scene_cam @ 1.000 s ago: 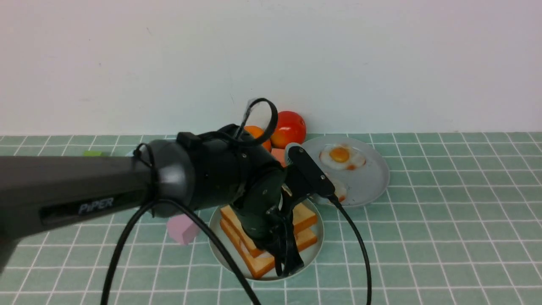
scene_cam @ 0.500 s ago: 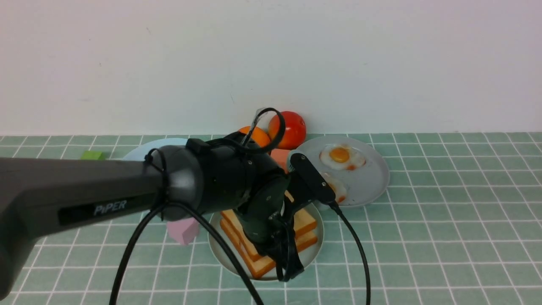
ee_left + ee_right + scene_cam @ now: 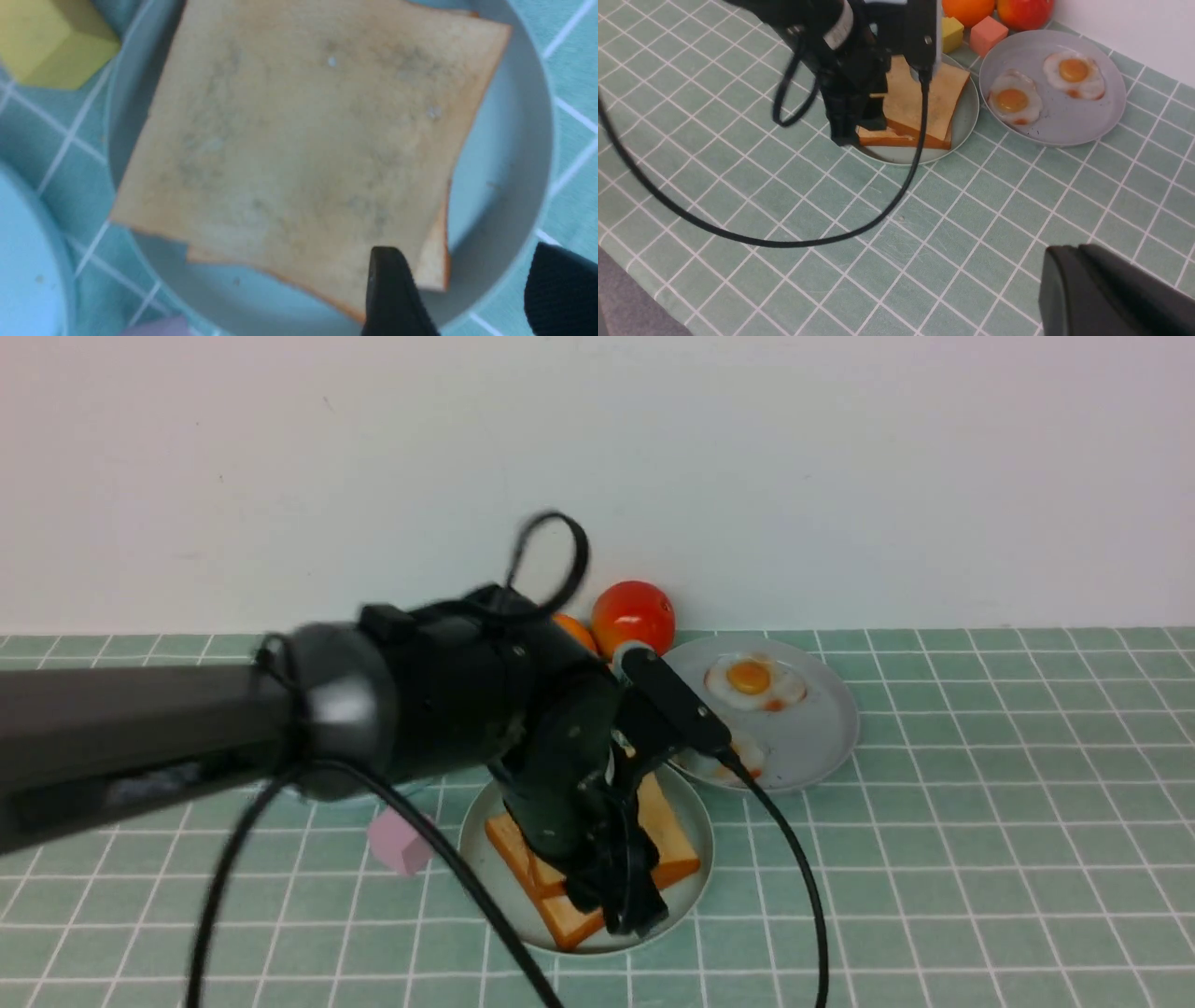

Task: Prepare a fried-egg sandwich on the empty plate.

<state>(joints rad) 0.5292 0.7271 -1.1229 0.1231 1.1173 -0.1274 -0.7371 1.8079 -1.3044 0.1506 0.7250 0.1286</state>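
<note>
Bread slices (image 3: pixel 672 831): two, stacked a bit askew on mint-green plate (image 3: pixel 686 901), mid-table. L gripper (image 3: pixel 627 913) hangs right over the stack, jaws wide apart, empty. One finger (image 3: pixel 392 298) sits above a toast corner, the other outside the rim. L arm (image 3: pixel 187 737) blocks much of the plate in front view. Grey plate (image 3: pixel 822 747) w/ two fried eggs (image 3: pixel 752 679) just behind-right. Orange (image 3: pixel 577 633) & red fruit (image 3: pixel 635 614) by the wall; pink block (image 3: pixel 400 845) left of mint-green plate. R gripper (image 3: pixel 1106 289): only a black edge shows, it's shut.
</note>
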